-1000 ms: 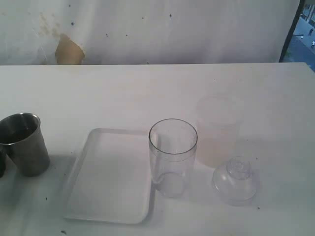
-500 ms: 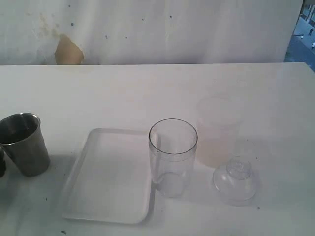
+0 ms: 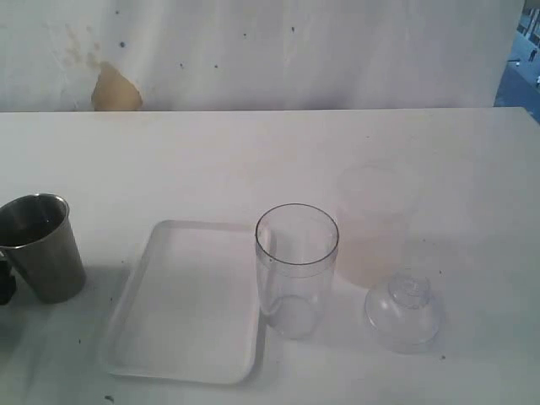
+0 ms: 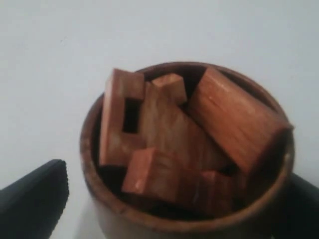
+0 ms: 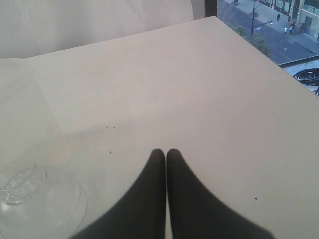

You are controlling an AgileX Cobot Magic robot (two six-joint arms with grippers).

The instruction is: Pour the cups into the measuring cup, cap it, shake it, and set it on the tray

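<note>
Very little is changed from a moment ago. Nothing on the table [image 3: 253, 152] is moved. Only a dark bit of the left arm [image 3: 4, 287], seen on the far side of the steel tumbler [image 3: 42, 249] from the tray [image 3: 186, 363], is shifted a tiny bit. The left end effector [image 4: 174, 189] is held wide around the brown wood cup [image 4: 85, 144], which is filled with wooden blocks [image 4: 234, 119]. A gap is seen on one side, so the cup is not squeezed yet. It is judged that the grab is about to be made, so the blocks can be poured. The measuring cup [image 3: 296, 270] is stood just beside the tray's right edge, uncapped, and it looks empty. The clear lid [image 3: 405, 308] is laid past the measuring cup, farther from the tray. The right end effector [image 5: 166, 153] is pressed shut near the lid, and nothing is held in it.
</note>
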